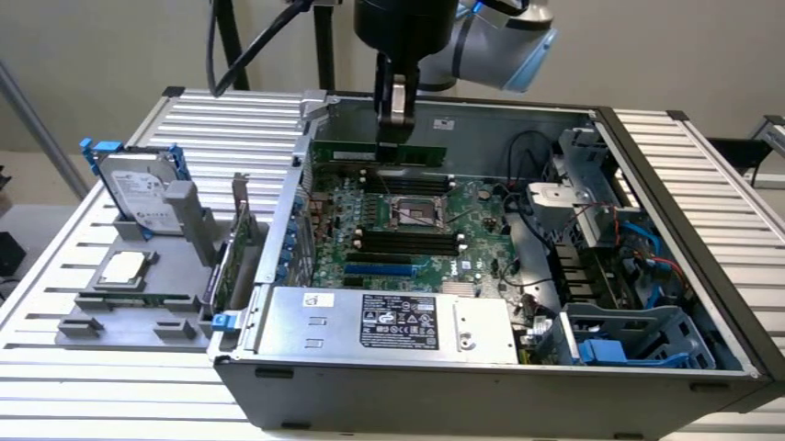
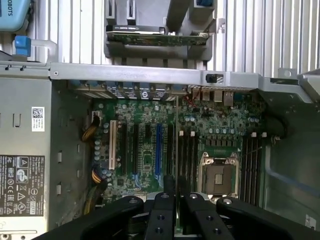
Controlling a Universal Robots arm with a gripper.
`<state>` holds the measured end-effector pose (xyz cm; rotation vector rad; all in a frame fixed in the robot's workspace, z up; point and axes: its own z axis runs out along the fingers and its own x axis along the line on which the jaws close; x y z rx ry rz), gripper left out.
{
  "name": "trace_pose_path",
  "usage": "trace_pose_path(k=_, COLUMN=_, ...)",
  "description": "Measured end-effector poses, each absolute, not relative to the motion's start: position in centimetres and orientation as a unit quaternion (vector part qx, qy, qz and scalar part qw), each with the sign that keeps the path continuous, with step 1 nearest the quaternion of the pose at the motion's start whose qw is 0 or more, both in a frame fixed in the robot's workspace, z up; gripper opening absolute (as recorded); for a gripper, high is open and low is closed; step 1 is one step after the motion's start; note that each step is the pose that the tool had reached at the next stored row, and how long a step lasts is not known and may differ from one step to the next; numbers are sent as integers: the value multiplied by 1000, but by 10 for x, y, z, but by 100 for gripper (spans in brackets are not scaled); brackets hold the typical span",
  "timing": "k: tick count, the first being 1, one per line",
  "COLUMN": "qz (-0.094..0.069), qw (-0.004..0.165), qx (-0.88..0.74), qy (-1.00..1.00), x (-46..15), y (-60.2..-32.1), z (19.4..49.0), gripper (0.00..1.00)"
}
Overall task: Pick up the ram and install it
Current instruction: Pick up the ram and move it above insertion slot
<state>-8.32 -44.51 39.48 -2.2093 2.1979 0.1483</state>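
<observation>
Hand, partly cropped, clamped on ram seen edge-on

We see an open computer case on a slatted aluminium table — inside, its motherboard carries a processor socket, with the power supply beside it. Outside the case, a grey fixture holds a hard drive, a processor chip and an upright expansion card.

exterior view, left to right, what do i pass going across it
hard drive standing in the grey holder → upright green expansion card → the ram held in the tool over the motherboard → grey drive cage with a blue tab at the exterior view's right
</observation>
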Motion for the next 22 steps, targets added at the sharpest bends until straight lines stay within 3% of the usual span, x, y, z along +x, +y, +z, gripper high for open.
trace_pose_path(k=22, qz=47, qw=11, qx=-705, qy=708, x=-40, y=-416, z=368, gripper=13)
